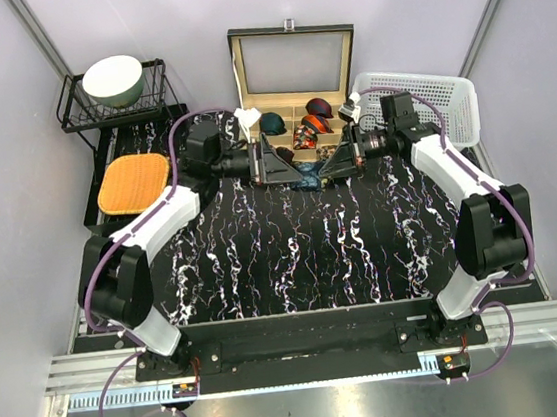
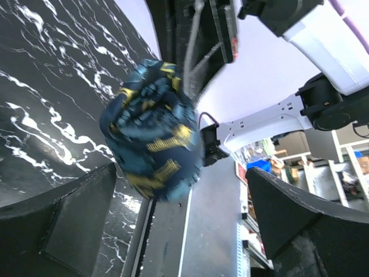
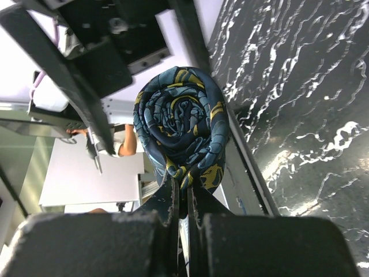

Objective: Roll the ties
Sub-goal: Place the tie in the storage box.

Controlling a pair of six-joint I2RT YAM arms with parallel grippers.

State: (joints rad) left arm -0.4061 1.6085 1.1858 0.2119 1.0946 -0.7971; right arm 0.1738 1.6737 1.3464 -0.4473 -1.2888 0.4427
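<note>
At the frame's bottom, the right gripper [image 3: 183, 190] clenches the lower edge of the coiled navy tie [image 3: 181, 124], centre frame. Beyond it, the left gripper [image 2: 181, 190] gapes wide, released. Farther, upper centre overhead, a wooden box [image 1: 239, 72] holds other coiled ties [image 1: 272, 123].

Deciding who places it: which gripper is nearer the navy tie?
Right. The right gripper is shut on the tie's edge; the left gripper is open, its fingers to either side of the tie.

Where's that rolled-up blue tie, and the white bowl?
rolled tie [image 3: 181, 124]: right wrist view, centre of the coil.
white bowl [image 1: 113, 79]: top external view, middle of the bowl.
</note>
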